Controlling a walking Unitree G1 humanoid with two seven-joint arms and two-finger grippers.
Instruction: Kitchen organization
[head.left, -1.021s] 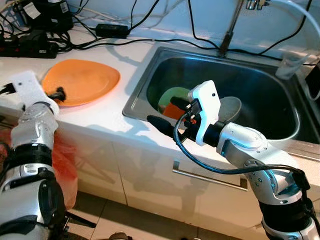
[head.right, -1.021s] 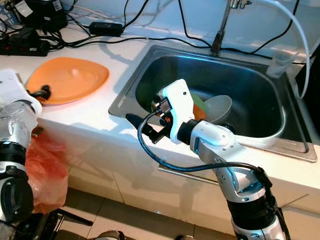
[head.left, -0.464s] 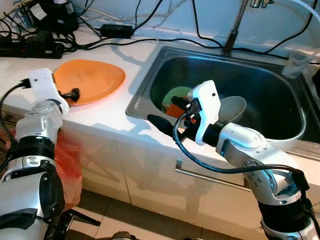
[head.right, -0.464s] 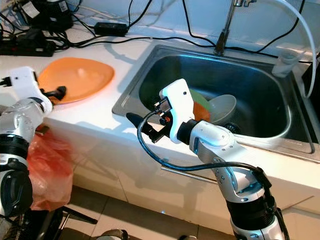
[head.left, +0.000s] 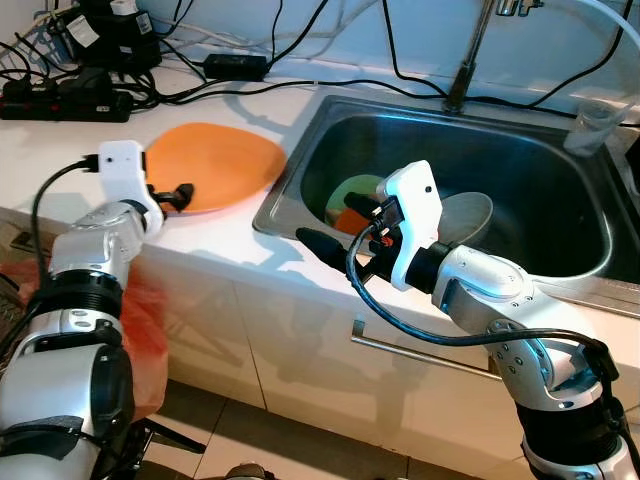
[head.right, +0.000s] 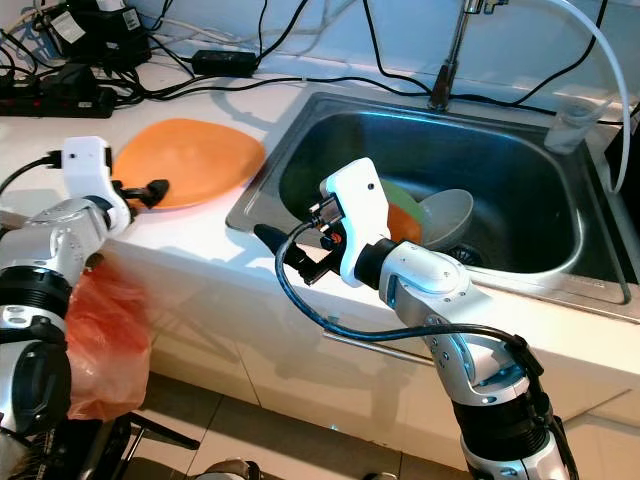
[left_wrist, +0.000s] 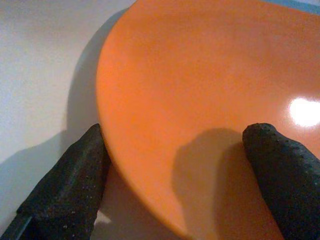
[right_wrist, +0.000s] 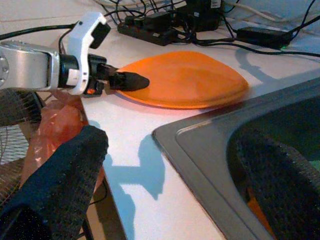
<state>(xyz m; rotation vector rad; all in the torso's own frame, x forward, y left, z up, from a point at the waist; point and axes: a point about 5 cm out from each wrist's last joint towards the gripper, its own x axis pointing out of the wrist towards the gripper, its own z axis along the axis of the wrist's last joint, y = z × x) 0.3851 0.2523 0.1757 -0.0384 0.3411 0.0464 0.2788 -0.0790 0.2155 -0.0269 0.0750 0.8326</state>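
so my left gripper (head.left: 180, 193) is pushing the orange plate (head.left: 215, 165) at its near rim now; one finger on top, the other outside against the edge, spread wide open. Compared to a second ago the plate sits a good bit closer to the sink (head.left: 300, 125); its far edge is just about touching the sink's rim, where before there was a clear strip of tabletop (head.left: 60, 150) between them; some of that is my head camera shifting, but the gap really did shrink, so I'd say I'm sliding it over.

my right gripper (head.left: 335, 225) hovers at the sink's front edge with its fingers spread wide, nothing in it; behind it in the basin there's a green plate (head.left: 352, 188), something orange, and a grey bowl (head.left: 468, 212).

my guess is the plate's headed for that pile, so the next bit is getting it over the rim without catching; the cables (head.left: 300, 85) by the wall are well out of the way.
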